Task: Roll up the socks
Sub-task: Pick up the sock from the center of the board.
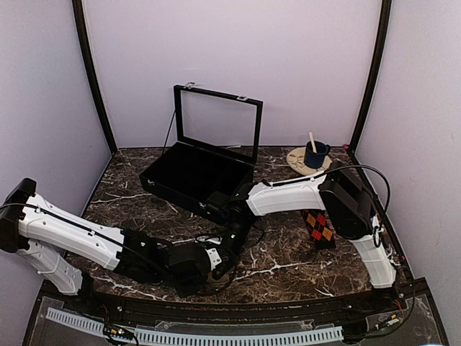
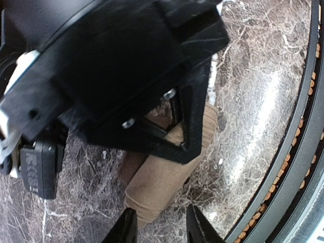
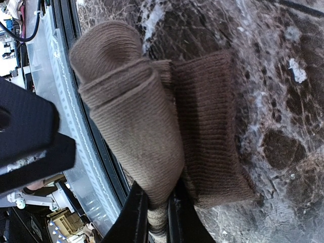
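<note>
Tan sock roll [image 3: 136, 126] at the marble table's [image 3: 283, 101] near edge, both grippers at it.
The right wrist view shows the right gripper [image 3: 154, 220] pinched narrowly on the roll's fabric. The left wrist view shows the left gripper [image 2: 161, 228] parted, the roll's end just ahead, unclamped. Only the top view shows the argyle sock [image 1: 320, 229] lying apart beside the right arm, and the open black box [image 1: 191, 173].

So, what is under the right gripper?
A tan sock, partly rolled, lies on the table there; the right gripper pinches it. In the left wrist view the gripper covers the roll's middle, so that part cannot be seen.
</note>
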### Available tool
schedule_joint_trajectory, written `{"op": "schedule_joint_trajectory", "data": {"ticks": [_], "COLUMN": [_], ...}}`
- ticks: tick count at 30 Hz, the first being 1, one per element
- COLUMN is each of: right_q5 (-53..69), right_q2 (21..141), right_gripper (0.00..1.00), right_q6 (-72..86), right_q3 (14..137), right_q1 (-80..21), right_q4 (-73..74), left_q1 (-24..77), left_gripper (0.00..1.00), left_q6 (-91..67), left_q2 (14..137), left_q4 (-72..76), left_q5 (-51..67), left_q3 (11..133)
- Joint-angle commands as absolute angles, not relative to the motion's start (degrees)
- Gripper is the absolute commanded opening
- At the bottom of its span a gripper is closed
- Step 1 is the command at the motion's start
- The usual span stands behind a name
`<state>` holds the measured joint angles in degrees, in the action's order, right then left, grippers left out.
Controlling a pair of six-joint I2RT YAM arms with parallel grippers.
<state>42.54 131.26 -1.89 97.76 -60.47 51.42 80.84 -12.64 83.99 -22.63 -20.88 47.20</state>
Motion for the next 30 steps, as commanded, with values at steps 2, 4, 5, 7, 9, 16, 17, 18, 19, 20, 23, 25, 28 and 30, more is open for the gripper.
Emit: {"op": "schedule_joint_trajectory", "data": {"ticks": [2, 4, 5, 7, 9, 16, 17, 18, 19, 20, 23, 25, 28, 30], "right_q5": [37.57, 37.81, 37.93, 38.11, 38.51, 39.01, 39.16, 39.32, 39.29, 39.39, 39.48, 39.63, 39.94, 39.9], "right_q2": [135.0, 135.07, 135.09, 135.09, 135.09, 135.16, 135.14, 135.09, 135.15, 135.1, 135.09, 135.09, 135.08, 135.09], "right_gripper": [0.0, 0.0, 0.0, 0.0, 0.0, 0.0, 0.0, 0.0, 0.0, 0.0, 0.0, 0.0, 0.0, 0.0], "right_q6": [-3.0, -3.12, -3.16, -3.29, -3.42, -3.69, -3.65, -3.76, -3.78, -3.78, -3.86, -3.91, -3.95, -3.96], "right_q3": [96.68, 96.6, 96.61, 96.53, 96.42, 96.24, 96.17, 96.16, 96.15, 96.17, 96.15, 96.15, 95.98, 95.97], "right_q1": [-60.12, -60.12, -60.12, -60.05, -60.03, -60.03, -59.97, -59.96, -59.94, -59.94, -59.94, -59.94, -59.94, -59.97], "right_q4": [56.34, 56.34, 56.35, 56.29, 56.33, 56.33, 56.42, 56.35, 56.41, 56.45, 56.49, 56.63, 56.54, 56.7], "left_q1": [81.17, 81.17, 81.2, 81.14, 81.15, 81.2, 81.18, 81.13, 81.13, 81.1, 81.13, 81.13, 81.14, 81.17], "left_gripper": [0.36, 0.36, 0.36, 0.36, 0.36, 0.36, 0.36, 0.36, 0.36, 0.36, 0.36, 0.36, 0.36, 0.36], "left_q6": [-9.11, -8.2, -7.79, -6.99, -6.18, -3.06, -2.51, -1.96, -1.49, -1.01, 0.49, 1.27, 2.11, 2.64], "left_q2": [86.53, 87.34, 87.76, 88.68, 89.6, 91.56, 92.03, 92.41, 92.76, 92.95, 93.04, 93.3, 93.78, 93.73], "left_q4": [-23.66, -23.43, -23.39, -23.46, -23.47, -22.35, -22.37, -22.4, -22.42, -22.41, -21.89, -21.88, -22.06, -21.99], "left_q5": [-22.08, -21.91, -21.82, -21.84, -22.01, -22.6, -22.59, -22.66, -22.63, -22.75, -22.81, -22.99, -23.66, -24.4], "left_q3": [49.59, 50.04, 50.27, 50.67, 50.95, 52.12, 52.28, 52.51, 52.82, 53.02, 53.29, 53.35, 53.56, 53.54]}}
